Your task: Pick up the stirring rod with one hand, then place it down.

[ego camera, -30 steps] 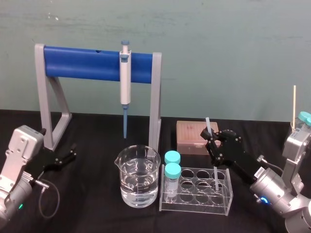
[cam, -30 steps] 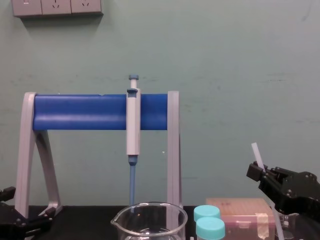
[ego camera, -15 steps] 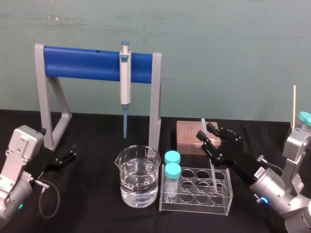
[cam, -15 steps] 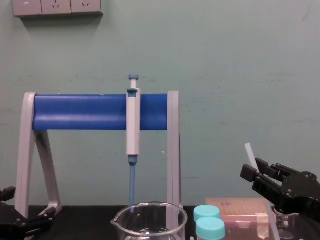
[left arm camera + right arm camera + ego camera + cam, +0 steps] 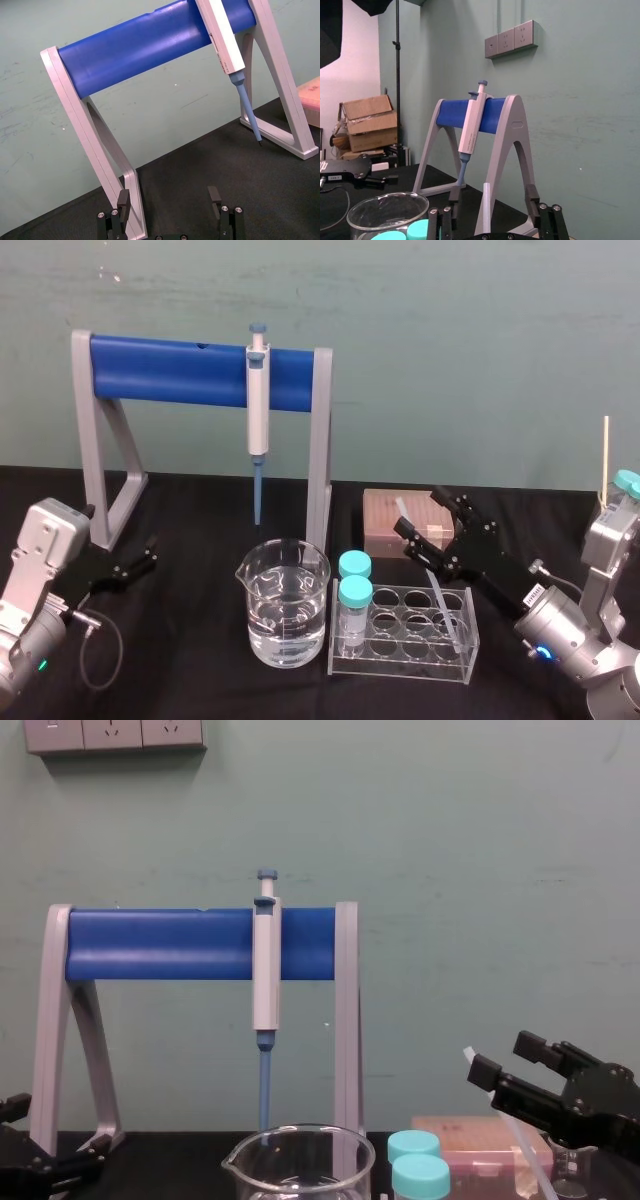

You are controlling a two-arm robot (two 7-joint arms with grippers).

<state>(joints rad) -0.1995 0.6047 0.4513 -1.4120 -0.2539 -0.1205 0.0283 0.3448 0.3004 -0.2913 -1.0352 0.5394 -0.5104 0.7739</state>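
The right gripper (image 5: 493,192) has its 2 fingers (image 5: 532,195) spread, gripping nothing. The stirring rod (image 5: 484,207) leans between them, its lower end in the clear tube rack (image 5: 400,662). The left gripper (image 5: 169,195) rests spread-fingered on the tabletop (image 5: 200,520).

Illumination is diffuse, even and moderately bright. The wall (image 5: 450,340) is uniformly lit. The black worktop (image 5: 190,510) and right claw (image 5: 420,513) render dark, with little surface detail. The beaker (image 5: 284,605) shows soft highlights. The right wrist view has a brighter pale patch at one edge.
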